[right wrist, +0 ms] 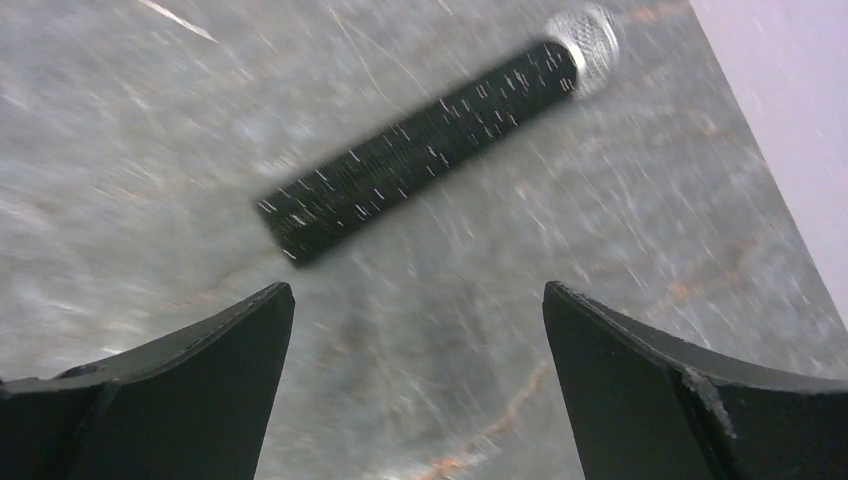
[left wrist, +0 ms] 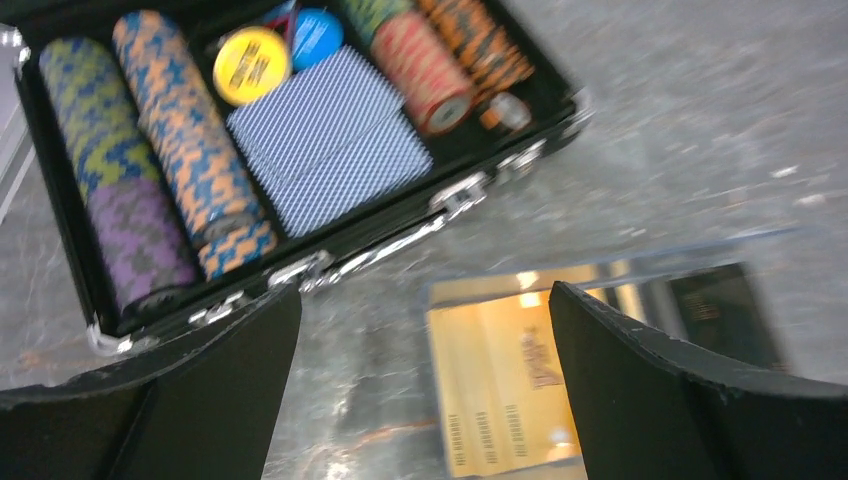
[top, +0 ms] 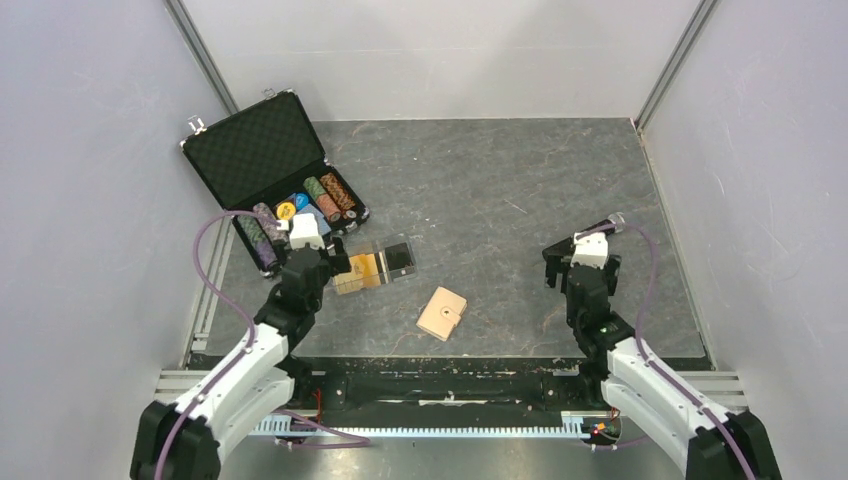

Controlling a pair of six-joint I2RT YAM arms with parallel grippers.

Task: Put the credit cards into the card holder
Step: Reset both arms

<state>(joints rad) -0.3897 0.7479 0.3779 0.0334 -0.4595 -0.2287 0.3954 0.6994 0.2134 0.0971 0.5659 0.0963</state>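
Left wrist view. Item 1: left gripper (left wrist: 425,300), 2 black fingers spread wide, nothing between them, poised above the table.
Item 2: thin orange-gold rectangular credit card (left wrist: 500,390), lying flat directly below the gap between the fingers.
Item 3: thin black rectangular credit card (left wrist: 720,310), flat, just beside the orange-gold one and partly hidden by 1 finger.
Item 4: clear plastic box (left wrist: 690,250), shallow. Both cards lie within its outline; whether a lid covers them cannot be told.
Item 5: black hard-shell poker-chip case (left wrist: 60,230), open, just beyond the box. It holds rows of striped chips on edge and a blue-backed deck of cards (left wrist: 330,150) in the middle bay.

Right wrist view. Item 6: right gripper (right wrist: 420,290), 2 black fingers likewise spread wide and holding nothing.
Item 7: black knurled cylinder with a silver end (right wrist: 420,150), lying slantwise on the table just ahead of the fingers, not touching them.

Top external view. Item 8: small tan leather-like folding card holder (top: 442,313), closed, flat on the table between the 2 arms. It sits near the clear box and apart from it, and well apart from the right gripper (top: 560,265).
Item 9: dark grey stone-patterned table (top: 500,180). The case stands at its far left with the lid raised, the left gripper (top: 335,262) over the box's near-left edge.
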